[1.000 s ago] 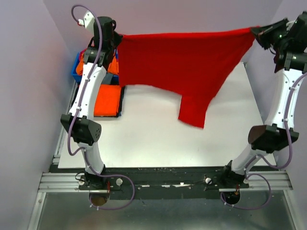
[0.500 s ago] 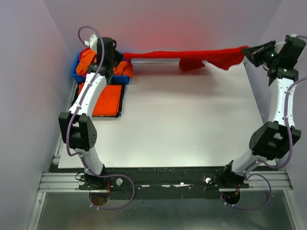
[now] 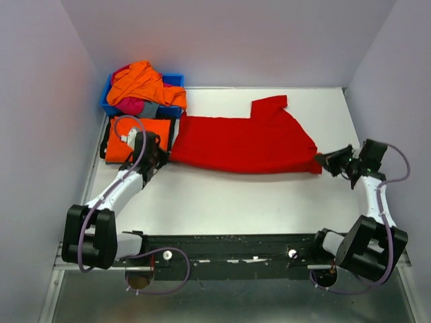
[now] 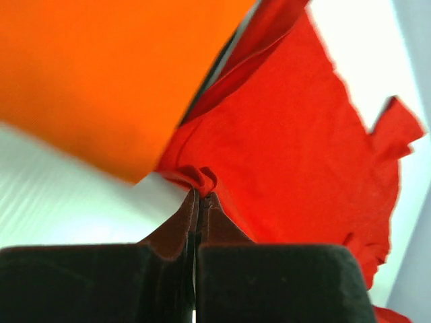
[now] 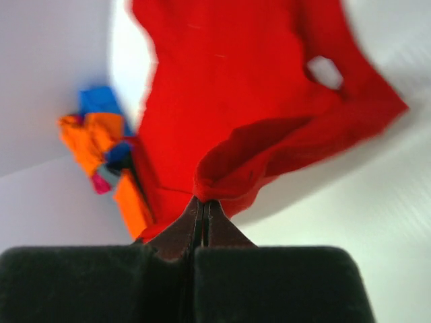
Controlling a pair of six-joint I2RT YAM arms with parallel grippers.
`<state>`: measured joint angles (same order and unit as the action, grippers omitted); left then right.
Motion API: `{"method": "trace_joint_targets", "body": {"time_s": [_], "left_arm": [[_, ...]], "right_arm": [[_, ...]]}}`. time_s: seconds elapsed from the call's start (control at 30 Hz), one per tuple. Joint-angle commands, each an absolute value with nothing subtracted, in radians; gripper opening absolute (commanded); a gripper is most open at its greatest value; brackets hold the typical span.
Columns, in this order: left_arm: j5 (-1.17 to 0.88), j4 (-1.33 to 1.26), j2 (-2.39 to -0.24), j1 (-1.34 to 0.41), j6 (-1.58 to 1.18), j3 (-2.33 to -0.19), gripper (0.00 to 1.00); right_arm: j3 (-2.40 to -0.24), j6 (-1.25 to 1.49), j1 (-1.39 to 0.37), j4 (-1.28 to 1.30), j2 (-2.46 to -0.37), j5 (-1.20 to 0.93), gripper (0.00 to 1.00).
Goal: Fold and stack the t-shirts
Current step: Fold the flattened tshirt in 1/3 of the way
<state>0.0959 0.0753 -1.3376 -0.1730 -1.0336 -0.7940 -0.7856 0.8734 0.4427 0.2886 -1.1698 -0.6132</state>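
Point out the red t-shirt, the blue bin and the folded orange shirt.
red t-shirt (image 3: 242,141): top external, body centre
blue bin (image 3: 175,79): top external, far rim
folded orange shirt (image 3: 160,128): top external, right part

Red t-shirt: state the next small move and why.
Probably open both grippers and let go. The red t-shirt lies spread mostly flat on the table, with the left gripper and right gripper each shut on an opposite end, so the laying out looks done.
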Motion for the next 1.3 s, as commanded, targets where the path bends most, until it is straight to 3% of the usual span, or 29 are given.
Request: {"method": "trace_joint_targets", "body": {"time_s": [0.0,0.23,0.4,0.57,0.8,0.83,0.9,0.93,1.03,1.27], "left_arm": [[0.078,0.018,-1.192,-0.175,-1.023,-0.568,0.0],[0.086,0.127,-0.987,-0.175,-1.071,-0.37,0.0],[0.098,0.184,-0.855,-0.175,-1.129,-0.275,0.0],[0.08,0.218,-0.815,-0.175,-1.138,-0.227,0.0],[0.06,0.213,-0.753,-0.192,-1.152,-0.181,0.18],[0.073,0.23,-0.74,-0.199,-1.152,-0.19,0.23],[0.107,0.296,-0.713,-0.212,-1.143,-0.219,0.38],[0.126,0.333,-0.695,-0.216,-1.134,-0.239,0.45],[0.176,0.423,-0.641,-0.221,-1.106,-0.297,0.56],[0.241,0.479,-0.59,-0.224,-0.95,-0.435,0.57]], "right_arm": [[-0.576,0.801,0.453,0.333,-1.088,-0.502,0.01],[-0.407,0.779,0.453,0.527,-0.861,-0.292,0.01],[-0.377,0.814,0.453,0.652,-0.668,-0.155,0.02],[-0.408,0.827,0.453,0.744,-0.615,-0.088,0.02],[-0.41,0.836,0.453,0.824,-0.554,-0.063,0.04],[-0.408,0.839,0.453,0.824,-0.539,-0.06,0.11],[-0.407,0.842,0.453,0.821,-0.508,-0.058,0.44],[-0.411,0.838,0.453,0.819,-0.497,-0.067,0.51],[-0.432,0.799,0.453,0.793,-0.472,-0.081,0.55],[-0.537,0.618,0.451,0.629,-0.589,-0.273,0.54]]}}
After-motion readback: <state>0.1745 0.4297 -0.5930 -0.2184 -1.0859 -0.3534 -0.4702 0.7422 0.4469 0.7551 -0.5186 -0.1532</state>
